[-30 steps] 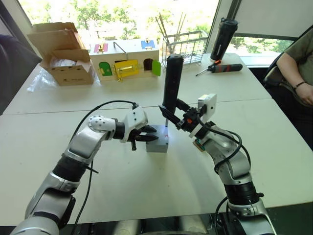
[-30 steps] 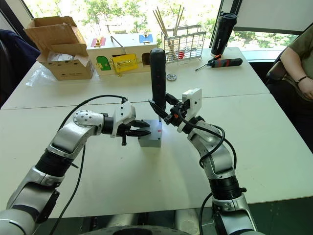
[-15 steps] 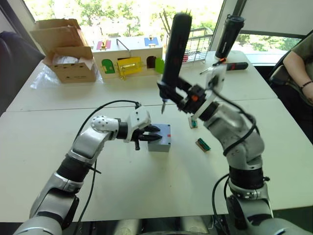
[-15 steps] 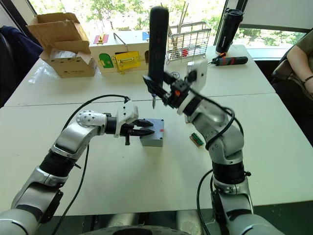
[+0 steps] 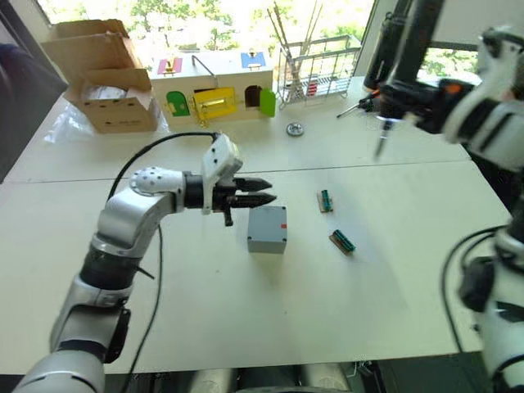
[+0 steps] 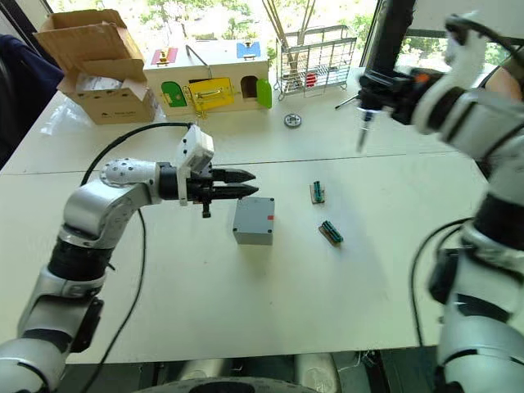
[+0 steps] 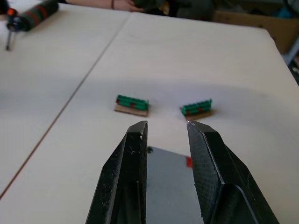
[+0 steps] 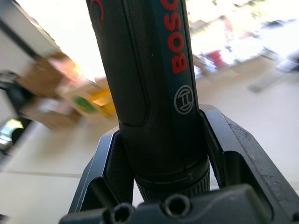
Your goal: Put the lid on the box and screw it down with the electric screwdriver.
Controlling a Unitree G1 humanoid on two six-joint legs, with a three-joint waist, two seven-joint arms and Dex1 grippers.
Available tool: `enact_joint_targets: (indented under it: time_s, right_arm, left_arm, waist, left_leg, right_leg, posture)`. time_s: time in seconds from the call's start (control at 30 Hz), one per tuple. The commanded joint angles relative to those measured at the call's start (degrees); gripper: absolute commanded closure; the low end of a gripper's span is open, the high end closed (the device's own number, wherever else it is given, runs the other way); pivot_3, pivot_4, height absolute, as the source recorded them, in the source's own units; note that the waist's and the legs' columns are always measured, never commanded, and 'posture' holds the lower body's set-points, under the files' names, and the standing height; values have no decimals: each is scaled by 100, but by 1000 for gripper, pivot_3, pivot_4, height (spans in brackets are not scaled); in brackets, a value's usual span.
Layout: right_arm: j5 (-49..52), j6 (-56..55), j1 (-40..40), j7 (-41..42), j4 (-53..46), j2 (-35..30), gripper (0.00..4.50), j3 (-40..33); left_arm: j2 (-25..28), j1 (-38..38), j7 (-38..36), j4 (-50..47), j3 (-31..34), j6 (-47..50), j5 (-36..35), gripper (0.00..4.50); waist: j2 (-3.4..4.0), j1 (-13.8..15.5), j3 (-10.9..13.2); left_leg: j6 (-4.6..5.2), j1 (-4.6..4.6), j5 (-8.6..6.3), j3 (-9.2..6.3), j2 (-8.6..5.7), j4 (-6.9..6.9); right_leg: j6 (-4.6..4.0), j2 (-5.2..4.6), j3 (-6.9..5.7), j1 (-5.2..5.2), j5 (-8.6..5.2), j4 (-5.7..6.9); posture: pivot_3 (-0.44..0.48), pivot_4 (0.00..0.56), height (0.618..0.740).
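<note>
One upright electric screwdriver (image 5: 407, 49), bit down

Counts: 1 grey box (image 5: 267, 229) w/ lid on, mid table. 2 green connector strips (image 5: 325, 200) (image 5: 341, 241) right of it. 1 electric screwdriver (image 6: 381, 49) far right. 1 cardboard box (image 5: 102, 74) far left, 1 latch box (image 5: 213, 85), 1 wire rack (image 5: 318, 67), 1 hand screwdriver (image 7: 29, 20).

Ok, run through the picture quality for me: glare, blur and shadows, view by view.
Left eye view: windows blown out white behind the cardboard box; the box casts a soft shadow on the table. Right wrist view: the electric screwdriver is sharp in the right end effector, background blurred and overexposed. Left wrist view: left end effector crisp, far table edge softer.
</note>
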Motion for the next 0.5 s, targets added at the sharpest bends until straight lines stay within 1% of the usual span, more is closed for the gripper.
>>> enact_joint_targets:
  time_s: [0.03, 0.1, 0.17, 0.27, 0.33, 0.5]
  right_arm:
    - [-240, 459, 306, 859, 437, -922, 2733, 634]
    - [-184, 693, 505, 1370, 606, -1268, 2733, 908]
    - [-258, 919, 725, 1878, 1068, -1559, 2733, 1306]
    - [-428, 895, 830, 2466, 1522, -1730, 2733, 1779]
    - [-679, 812, 712, 2629, 1954, -1647, 2733, 2101]
    - [-1460, 147, 269, 3239, 3010, -1379, 2733, 2948]
  left_arm:
    - [224, 88, -332, -478, -290, -326, 104, 3157]
    - [285, 160, -349, -605, -415, -459, 197, 3157]
    - [235, 275, -267, -829, -481, -450, 156, 3157]
    - [142, 391, -131, -1026, -540, -377, 130, 3157]
    - [43, 469, 14, -1055, -535, -320, 117, 3157]
    - [-49, 697, 304, -1214, -462, -109, 9, 3157]
  waist:
    - [8, 6, 11]
    - [22, -25, 36]
    - [39, -49, 51]
    - [42, -11, 53]
    - [39, 5, 57]
    - [38, 18, 59]
  left_leg:
    - [4, -4, -2, 1, 2, -7]
    - [5, -8, -2, 11, 4, 7]
    - [8, -6, -1, 22, 5, 25]
    - [38, -4, -17, 26, 5, 29]
    - [29, -4, -12, 26, 5, 29]
    - [14, -6, -4, 26, 3, 32]
  right_leg:
    - [0, 1, 0, 1, 0, -6]
    - [0, 1, 1, 1, 0, -2]
    - [1, 2, 8, 1, 1, 15]
    - [1, 3, 10, 1, 1, 24]
    - [1, 4, 10, -1, 1, 23]
    - [1, 3, 10, -1, 1, 21]
  posture:
    - [0, 150, 740]
    - [0, 150, 740]
    - [0, 150, 740]
    - [0, 150, 740]
    - [0, 150, 740]
    - [0, 150, 740]
